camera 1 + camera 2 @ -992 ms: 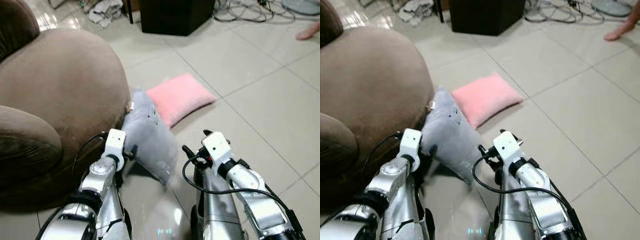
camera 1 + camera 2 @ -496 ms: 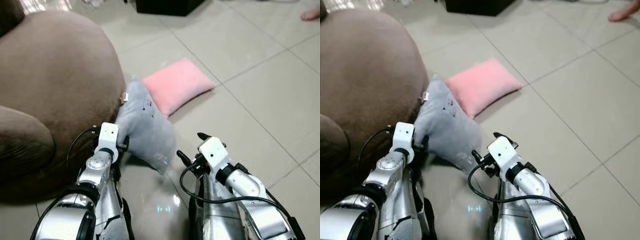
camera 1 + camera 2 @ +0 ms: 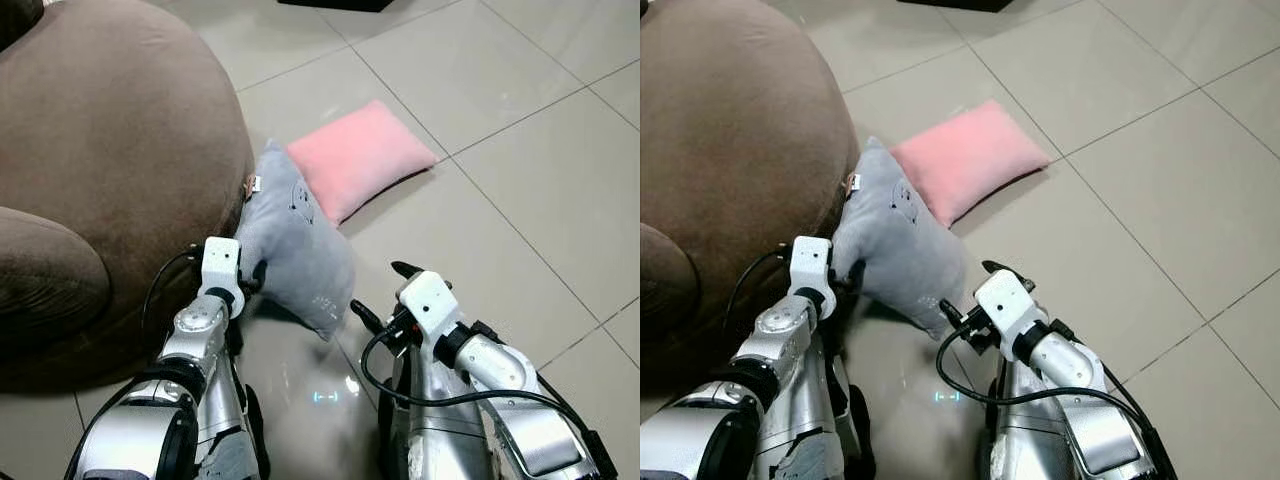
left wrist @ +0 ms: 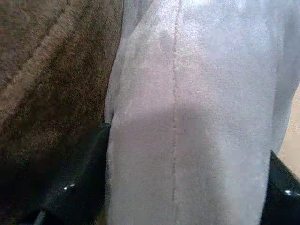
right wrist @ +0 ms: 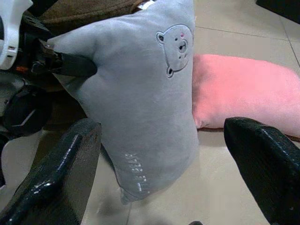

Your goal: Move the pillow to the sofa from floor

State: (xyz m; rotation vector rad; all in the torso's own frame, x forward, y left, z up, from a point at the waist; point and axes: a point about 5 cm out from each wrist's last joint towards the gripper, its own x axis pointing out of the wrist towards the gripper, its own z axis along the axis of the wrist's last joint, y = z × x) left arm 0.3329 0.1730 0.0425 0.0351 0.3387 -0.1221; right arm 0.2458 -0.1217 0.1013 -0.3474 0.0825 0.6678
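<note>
Left gripper (image 4: 187, 187) clamps the grey pillow (image 3: 295, 250) beside the sofa (image 3: 110, 150).

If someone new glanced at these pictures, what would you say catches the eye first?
The grey pillow with its small bear face stands propped against the brown sofa, pinched at one edge by the left gripper. Behind it a pink pillow lies flat on the tiled floor, touching the grey one. The right gripper hovers open nearby.
</note>
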